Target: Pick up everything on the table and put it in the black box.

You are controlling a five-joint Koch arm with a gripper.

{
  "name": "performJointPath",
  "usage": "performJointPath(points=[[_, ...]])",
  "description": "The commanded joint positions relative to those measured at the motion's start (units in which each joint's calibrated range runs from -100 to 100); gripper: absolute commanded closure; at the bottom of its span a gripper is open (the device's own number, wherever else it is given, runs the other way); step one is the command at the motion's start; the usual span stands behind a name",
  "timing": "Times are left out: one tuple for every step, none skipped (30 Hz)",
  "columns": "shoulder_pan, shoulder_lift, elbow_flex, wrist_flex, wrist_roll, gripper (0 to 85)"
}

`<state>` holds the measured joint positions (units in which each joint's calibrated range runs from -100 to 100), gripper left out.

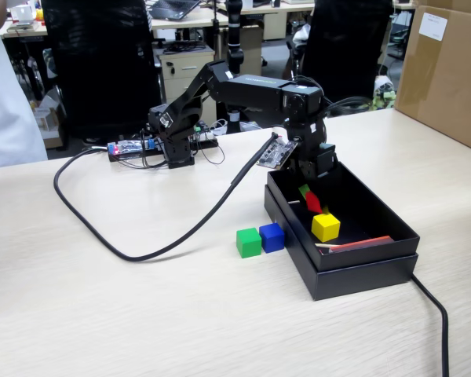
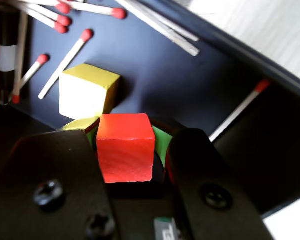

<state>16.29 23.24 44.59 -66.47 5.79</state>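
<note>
My gripper [image 1: 310, 196] hangs inside the black box [image 1: 353, 271], shut on the red cube [image 1: 313, 202]. In the wrist view the red cube [image 2: 125, 147] sits between the green-padded fingers [image 2: 161, 142] of the gripper [image 2: 124, 131], above the box floor [image 2: 160, 70]. The yellow cube [image 1: 325, 227] [image 2: 86, 91] lies on the box floor just beyond it. On the table [image 1: 102, 314], the green cube [image 1: 249, 242] and the blue cube [image 1: 272, 236] stand side by side, against the box's left wall.
Several red-tipped matches [image 2: 65, 62] and an orange strip [image 1: 361, 243] lie in the box. A thick black cable [image 1: 141, 253] loops across the table left of the cubes. Another cable [image 1: 436, 314] runs off the box's near right corner. A brown carton [image 1: 447, 71] stands at the far right.
</note>
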Motion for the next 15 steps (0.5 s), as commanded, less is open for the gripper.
performJointPath(points=[[0.3, -0.8, 2.1, -0.1, 0.2, 72.6], [0.4, -0.2, 2.1, -0.1, 0.2, 70.2], [0.4, 0.3, 2.0, -0.3, 0.2, 68.0], [0.4, 0.6, 2.0, -0.6, 0.2, 67.0], [0.4, 1.0, 2.0, -0.8, 0.2, 66.9], [0.5, 1.3, 2.0, -0.9, 0.3, 66.5], [0.5, 1.3, 1.8, -0.9, 0.4, 62.4], [0.6, 1.3, 1.7, -1.0, 0.4, 58.7], [0.6, 0.8, 1.8, -1.0, 0.4, 56.4], [0.6, 0.1, 1.8, -1.0, 0.4, 53.7], [0.6, -0.8, 1.7, -1.0, 0.4, 50.1], [0.5, -2.2, 1.7, -1.0, 0.4, 47.6], [0.4, -3.9, 1.4, -1.0, 0.3, 46.2], [0.2, -5.9, 0.9, -1.0, 0.3, 46.0], [0.0, -8.1, 0.6, -1.0, 0.3, 46.0]])
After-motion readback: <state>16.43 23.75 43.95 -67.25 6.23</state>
